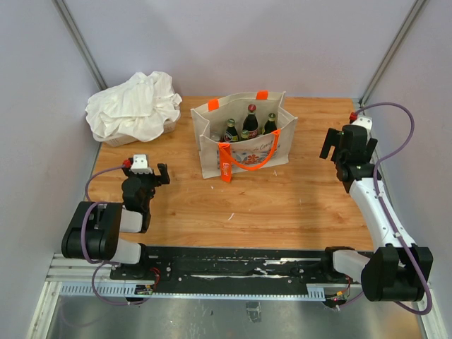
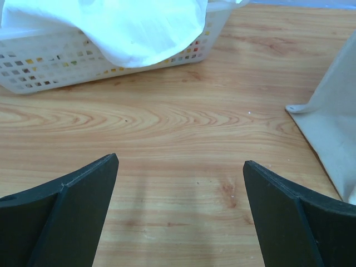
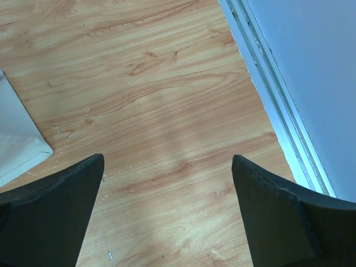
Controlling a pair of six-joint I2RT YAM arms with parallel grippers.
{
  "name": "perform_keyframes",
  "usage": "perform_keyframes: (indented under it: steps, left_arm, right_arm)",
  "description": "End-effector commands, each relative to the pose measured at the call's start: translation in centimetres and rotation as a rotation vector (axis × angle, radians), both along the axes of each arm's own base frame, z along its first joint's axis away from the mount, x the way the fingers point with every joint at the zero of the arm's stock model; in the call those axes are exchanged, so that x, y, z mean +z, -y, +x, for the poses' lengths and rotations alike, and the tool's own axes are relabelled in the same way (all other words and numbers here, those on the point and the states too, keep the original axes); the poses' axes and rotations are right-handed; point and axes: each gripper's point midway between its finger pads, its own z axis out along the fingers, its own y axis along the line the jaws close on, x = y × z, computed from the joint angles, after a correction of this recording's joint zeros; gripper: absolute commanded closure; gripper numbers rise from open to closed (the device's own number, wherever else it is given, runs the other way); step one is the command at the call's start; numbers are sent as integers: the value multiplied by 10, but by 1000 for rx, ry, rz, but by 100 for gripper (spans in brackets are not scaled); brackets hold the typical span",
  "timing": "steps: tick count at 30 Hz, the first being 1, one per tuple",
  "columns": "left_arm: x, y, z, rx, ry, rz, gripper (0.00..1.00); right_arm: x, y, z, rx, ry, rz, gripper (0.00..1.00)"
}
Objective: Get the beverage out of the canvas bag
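Note:
The beige canvas bag [image 1: 244, 145] with orange handles and a colourful print stands open at the table's far middle. Several dark glass beverage bottles [image 1: 250, 120] stand upright inside it, necks showing. My left gripper [image 1: 161, 174] is open and empty, low over the table to the bag's front left; the bag's corner [image 2: 334, 133] shows at the right of the left wrist view. My right gripper [image 1: 330, 143] is open and empty to the right of the bag; the bag's corner [image 3: 16, 144] shows at the left of the right wrist view.
A white cloth bundle [image 1: 134, 104] fills a white plastic basket [image 2: 100, 64] at the far left. Grey walls close in the table; a metal rail [image 3: 272, 105] runs along the right edge. Bare wood lies in front of the bag.

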Motion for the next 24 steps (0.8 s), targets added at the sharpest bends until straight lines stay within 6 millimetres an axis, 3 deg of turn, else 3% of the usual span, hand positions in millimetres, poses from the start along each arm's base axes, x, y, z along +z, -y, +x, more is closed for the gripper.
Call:
perform_keyframes:
  steps: [1, 12, 18, 21, 24]
  left_arm:
    - [19, 1, 10, -16, 27, 12, 0]
    - [55, 6, 20, -39, -12, -9, 0]
    - [107, 27, 21, -115, 64, -112, 0]
    - [125, 45, 23, -154, 48, -148, 0]
    - [147, 86, 23, -263, 40, -132, 0]
  right_arm:
    - [0, 0, -3, -15, 12, -2, 2]
    - [23, -12, 2, 67, 114, 16, 2]
    - [53, -33, 10, 189, 219, 52, 2]
    - [63, -45, 12, 251, 238, 77, 19]
    - [75, -63, 14, 342, 271, 95, 35]
